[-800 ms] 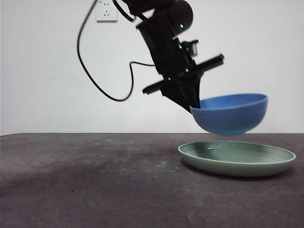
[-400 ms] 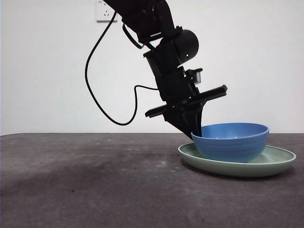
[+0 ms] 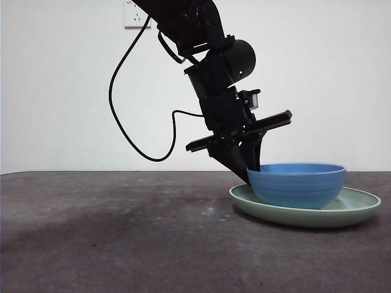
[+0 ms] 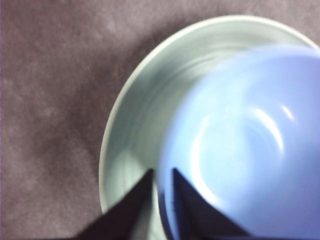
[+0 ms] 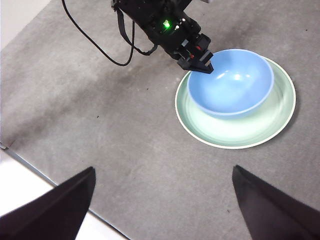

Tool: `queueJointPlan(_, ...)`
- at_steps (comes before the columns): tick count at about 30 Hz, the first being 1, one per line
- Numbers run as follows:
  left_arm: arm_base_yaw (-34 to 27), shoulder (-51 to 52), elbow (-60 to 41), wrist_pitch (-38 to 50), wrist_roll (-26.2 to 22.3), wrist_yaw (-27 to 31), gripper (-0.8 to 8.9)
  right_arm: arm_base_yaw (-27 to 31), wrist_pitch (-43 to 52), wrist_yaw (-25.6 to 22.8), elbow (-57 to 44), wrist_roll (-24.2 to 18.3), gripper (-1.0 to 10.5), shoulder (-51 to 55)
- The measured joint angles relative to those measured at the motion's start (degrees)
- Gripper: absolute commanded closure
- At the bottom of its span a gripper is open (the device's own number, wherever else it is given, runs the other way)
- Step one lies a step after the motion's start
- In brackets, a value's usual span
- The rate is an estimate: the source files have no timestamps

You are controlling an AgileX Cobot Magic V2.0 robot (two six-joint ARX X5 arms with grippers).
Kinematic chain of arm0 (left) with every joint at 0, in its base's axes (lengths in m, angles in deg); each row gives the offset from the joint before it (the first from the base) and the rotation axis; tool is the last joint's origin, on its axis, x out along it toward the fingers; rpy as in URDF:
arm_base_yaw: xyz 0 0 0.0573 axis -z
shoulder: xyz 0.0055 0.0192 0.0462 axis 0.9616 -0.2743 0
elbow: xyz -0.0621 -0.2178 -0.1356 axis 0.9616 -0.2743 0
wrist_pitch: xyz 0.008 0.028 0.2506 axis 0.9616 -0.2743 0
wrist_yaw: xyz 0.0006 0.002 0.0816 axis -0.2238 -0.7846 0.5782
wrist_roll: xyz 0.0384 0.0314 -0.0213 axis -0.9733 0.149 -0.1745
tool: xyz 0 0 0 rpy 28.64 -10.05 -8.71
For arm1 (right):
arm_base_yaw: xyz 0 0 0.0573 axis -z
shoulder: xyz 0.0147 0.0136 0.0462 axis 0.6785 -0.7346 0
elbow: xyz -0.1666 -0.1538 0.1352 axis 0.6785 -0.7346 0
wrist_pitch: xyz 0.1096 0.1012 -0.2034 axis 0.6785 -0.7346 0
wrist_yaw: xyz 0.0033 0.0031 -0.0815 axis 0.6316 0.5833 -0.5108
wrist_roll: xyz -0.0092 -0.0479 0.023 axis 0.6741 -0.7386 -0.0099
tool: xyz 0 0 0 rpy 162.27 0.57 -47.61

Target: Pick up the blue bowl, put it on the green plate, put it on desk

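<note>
The blue bowl (image 3: 296,183) rests level inside the green plate (image 3: 360,204), which lies on the desk (image 3: 122,232) at the right. My left gripper (image 3: 252,166) reaches down from the upper left and is opening to let go of the bowl's near-left rim. In the left wrist view its jaws (image 4: 161,175) stand slightly open around the rim of the bowl (image 4: 250,150) over the plate (image 4: 140,115). Hovering high above the desk, my right gripper (image 5: 162,200) is open and holds nothing. From there I see the bowl (image 5: 230,80), the plate (image 5: 240,132) and the left gripper (image 5: 202,65).
A black cable (image 3: 122,116) loops down from the left arm in front of the white wall, where an outlet (image 3: 136,13) sits. The desk's edge (image 5: 30,165) runs along one corner of the right wrist view.
The bowl came down from the air onto the plate and has settled level. The left arm lowered with it and is now letting go of the rim.
</note>
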State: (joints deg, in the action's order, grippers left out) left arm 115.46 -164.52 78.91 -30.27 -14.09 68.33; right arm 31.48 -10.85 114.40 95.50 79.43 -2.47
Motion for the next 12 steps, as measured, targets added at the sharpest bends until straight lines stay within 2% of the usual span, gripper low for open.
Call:
queueJointPlan(6, 0.02, 0.0, 0.28, -0.42, 0.0, 0.0, 5.01, 0.0, 0.0, 0.0, 0.0, 0.0, 5.1, 0.0)
queueJointPlan(12, 0.02, 0.0, 3.72, -4.7, -0.33, 0.0, 4.95, 0.0, 0.0, -1.33, 0.0, -0.02, 5.1, 0.0)
